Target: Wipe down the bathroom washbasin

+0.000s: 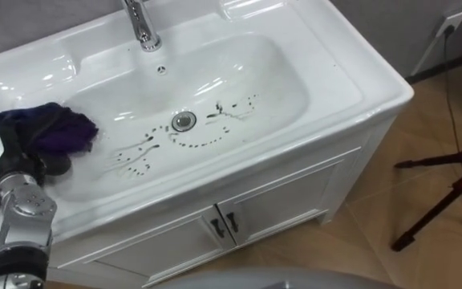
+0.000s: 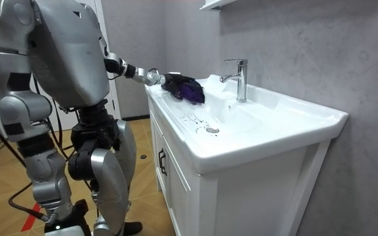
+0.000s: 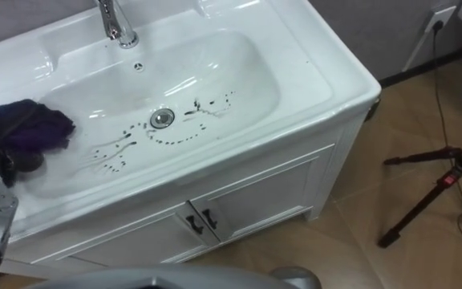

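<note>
Plenty of dark streaks (image 1: 203, 143) ring the drain (image 1: 184, 121), so the white basin (image 1: 291, 80) looks almost entirely unwiped. The left hand (image 1: 42, 164), fingers clenched round the purple cloth (image 1: 50, 128), sits at the basin's left slope.

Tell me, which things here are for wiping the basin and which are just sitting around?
For the job: basin, cloth, dark marks, left hand at the cloth.
Just around: faucet, cabinet, tripod, wall socket.
</note>
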{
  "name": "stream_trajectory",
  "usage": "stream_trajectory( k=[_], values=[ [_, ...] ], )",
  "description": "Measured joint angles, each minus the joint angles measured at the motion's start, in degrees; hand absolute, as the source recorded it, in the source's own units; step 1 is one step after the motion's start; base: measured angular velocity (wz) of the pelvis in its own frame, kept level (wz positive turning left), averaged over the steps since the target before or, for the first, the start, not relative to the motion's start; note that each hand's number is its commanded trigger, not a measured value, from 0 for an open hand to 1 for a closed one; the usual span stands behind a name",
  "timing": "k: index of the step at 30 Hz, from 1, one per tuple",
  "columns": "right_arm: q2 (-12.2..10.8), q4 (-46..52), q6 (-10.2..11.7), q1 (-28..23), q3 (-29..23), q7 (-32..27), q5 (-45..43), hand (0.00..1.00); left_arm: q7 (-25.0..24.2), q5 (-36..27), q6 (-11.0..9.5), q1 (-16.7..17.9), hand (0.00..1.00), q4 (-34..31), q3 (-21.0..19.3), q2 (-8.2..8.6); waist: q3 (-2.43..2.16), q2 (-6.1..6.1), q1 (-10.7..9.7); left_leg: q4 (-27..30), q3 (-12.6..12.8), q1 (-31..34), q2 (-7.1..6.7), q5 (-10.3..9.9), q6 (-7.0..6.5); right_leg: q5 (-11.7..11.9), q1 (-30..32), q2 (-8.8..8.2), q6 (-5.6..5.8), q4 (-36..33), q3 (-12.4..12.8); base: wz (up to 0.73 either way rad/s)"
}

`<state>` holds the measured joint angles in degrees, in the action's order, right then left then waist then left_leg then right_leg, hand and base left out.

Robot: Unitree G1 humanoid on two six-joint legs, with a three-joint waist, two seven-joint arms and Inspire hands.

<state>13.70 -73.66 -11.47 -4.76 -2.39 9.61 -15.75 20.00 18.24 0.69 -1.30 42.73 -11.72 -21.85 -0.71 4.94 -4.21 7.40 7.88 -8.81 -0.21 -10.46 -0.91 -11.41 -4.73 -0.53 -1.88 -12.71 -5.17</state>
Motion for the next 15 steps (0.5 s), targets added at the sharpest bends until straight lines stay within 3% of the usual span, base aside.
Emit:
stream_trajectory(
  k=[7, 15],
  values=[
    [0.04, -0.1, -0.62, 2.05, -0.02, 0.67, -0.03, 0.0, -0.27, 0.46, 0.19, -2.77, 1.0, 3.89, -0.56, -1.11, -0.01, 0.47, 0.09, 0.07, 0.2, -0.47, -0.32, 0.02, -0.02, -0.28, -0.42, -0.36, 0.28, 0.01, -0.04, 0.01],
    [0.22, -0.16, -0.65, 2.13, -0.09, 1.11, -0.01, 0.0, -0.45, 0.37, 0.23, -3.03, 1.0, 4.2, -2.23, -0.6, 0.0, 0.61, 0.35, 0.16, 1.31, -0.9, -0.56, 0.03, -0.03, -0.64, -0.81, -0.87, 0.68, 0.07, 0.12, -0.01]
  ],
)
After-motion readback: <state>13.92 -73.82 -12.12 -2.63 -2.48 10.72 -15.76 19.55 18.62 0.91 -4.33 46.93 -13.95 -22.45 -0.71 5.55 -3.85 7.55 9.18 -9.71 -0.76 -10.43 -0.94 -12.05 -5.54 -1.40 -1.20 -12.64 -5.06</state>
